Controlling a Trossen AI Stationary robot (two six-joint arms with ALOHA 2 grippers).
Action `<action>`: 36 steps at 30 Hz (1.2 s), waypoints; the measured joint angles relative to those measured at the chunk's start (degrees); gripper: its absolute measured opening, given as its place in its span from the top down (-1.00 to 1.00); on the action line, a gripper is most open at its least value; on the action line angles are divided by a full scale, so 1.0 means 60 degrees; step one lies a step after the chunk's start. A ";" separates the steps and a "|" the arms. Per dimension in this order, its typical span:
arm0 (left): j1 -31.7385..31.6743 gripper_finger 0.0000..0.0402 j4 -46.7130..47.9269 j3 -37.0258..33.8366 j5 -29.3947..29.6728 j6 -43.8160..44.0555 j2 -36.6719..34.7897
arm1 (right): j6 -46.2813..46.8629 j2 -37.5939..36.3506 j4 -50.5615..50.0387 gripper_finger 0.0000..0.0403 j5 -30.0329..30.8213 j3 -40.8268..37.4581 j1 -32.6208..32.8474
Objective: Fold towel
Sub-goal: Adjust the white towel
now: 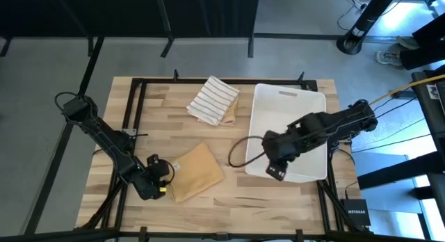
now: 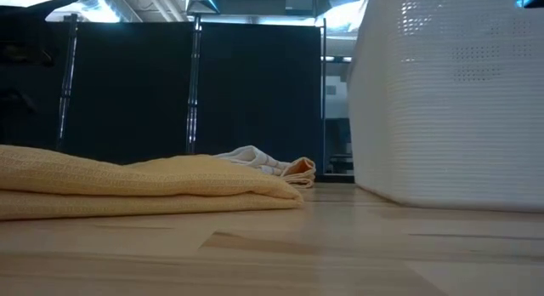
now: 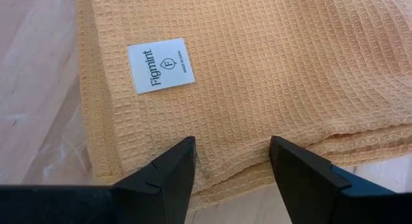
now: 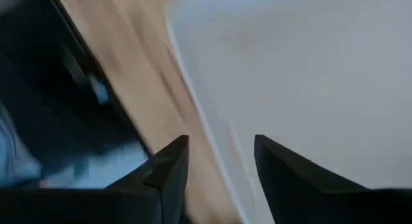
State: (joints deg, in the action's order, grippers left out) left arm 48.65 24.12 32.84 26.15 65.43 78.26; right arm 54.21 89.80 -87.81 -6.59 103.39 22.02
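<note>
Left wrist view alone shows "Figmint" label [image 3: 160, 65] on folded yellow waffle towel [image 1: 195, 172], left gripper [image 3: 232, 163] spread, empty, right gripper [image 4: 220, 161] parted over white bin [image 1: 316, 103].

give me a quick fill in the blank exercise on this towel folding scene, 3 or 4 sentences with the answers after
1. The folded orange towel lies on the wooden ____.
2. The small white label on the orange towel reads ____.
3. The striped towel lies just to the left of the white ____ in the high view.
4. The right end effector, with open fingers, hangs over the near edge of the white bin, while the left end effector sits at the ____ towel's edge.

Missing words: table; Figmint; bin; orange
</note>
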 joint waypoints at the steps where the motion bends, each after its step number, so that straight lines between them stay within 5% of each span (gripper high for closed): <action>1: 0.0002 0.05 0.0000 0.0000 0.0000 0.0002 0.0000 | -0.0070 -0.0008 0.0364 0.11 0.0572 0.0139 0.0000; 9: -0.0006 0.05 -0.0107 0.0040 0.0050 -0.0597 -0.0012 | -0.3198 -0.0001 0.4183 0.12 0.5272 0.0008 0.0008; 15: -0.0023 0.05 0.0845 0.1073 0.0034 -0.1934 -0.0726 | -0.4656 0.0011 0.5391 0.12 0.5855 -0.0800 0.0047; 20: -0.0620 0.05 0.0610 0.1910 0.0933 -0.4800 -0.1406 | -0.4659 0.0011 0.6015 0.12 0.6792 -0.1917 0.0819; 23: -0.1422 0.05 0.0126 0.2051 0.1603 -0.7147 -0.1439 | -0.4594 0.0018 0.6747 0.12 0.7413 -0.2480 0.1632; 27: -0.3181 0.03 -0.0315 0.2051 0.2000 -0.9489 -0.1435 | -0.5123 0.0018 0.8392 0.12 0.9996 -0.3296 0.2895; 33: -0.6294 -0.15 -0.1343 0.2047 0.1078 -1.2078 -0.0934 | -0.5591 0.0018 0.9177 0.12 1.4667 -0.4436 0.3722; 36: -0.7419 -0.23 -0.2307 0.2047 0.0835 -1.3685 -0.0271 | -0.5376 0.0014 0.9145 0.12 1.5561 -0.4727 0.3690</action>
State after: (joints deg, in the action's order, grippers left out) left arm 4.14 10.28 45.12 31.16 -16.68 76.63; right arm 21.95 89.89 -32.94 86.78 75.03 44.16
